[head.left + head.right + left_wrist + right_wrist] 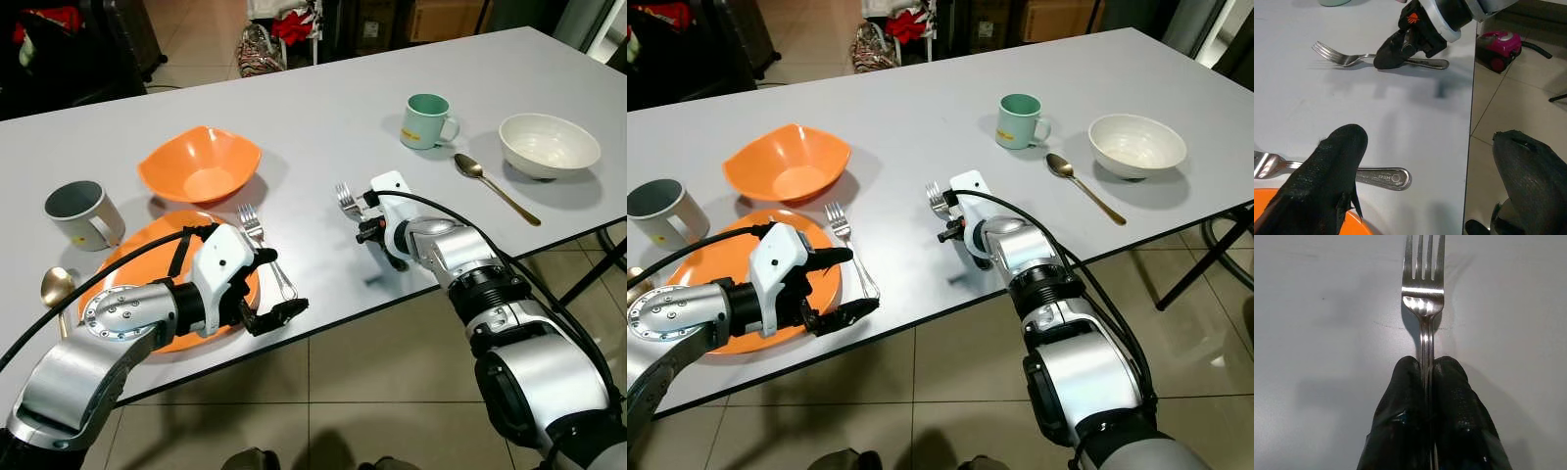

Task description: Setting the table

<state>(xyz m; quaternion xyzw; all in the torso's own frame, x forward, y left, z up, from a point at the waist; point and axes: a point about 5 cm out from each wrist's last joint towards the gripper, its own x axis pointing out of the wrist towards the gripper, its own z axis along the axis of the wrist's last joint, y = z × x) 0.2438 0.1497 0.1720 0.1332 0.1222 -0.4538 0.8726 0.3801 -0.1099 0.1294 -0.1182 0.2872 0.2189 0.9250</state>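
1. Grey counter (323, 108): orange plate (132, 257) at near edge.
2. L hand (263, 289) spread wide over 2nd fork (263, 247) beside plate.
3. R hand (1426, 382) pinched on fork (1423, 293), mid-counter, flat on surface.

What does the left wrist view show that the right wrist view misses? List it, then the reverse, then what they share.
Left wrist view alone: the open left gripper, a second fork beside the orange plate, the table edge, tiled floor and a pink object.

Right wrist view alone: the fingertips pinching the handle, seen close.

Both: the right gripper shut on the fork, lying on the grey table.
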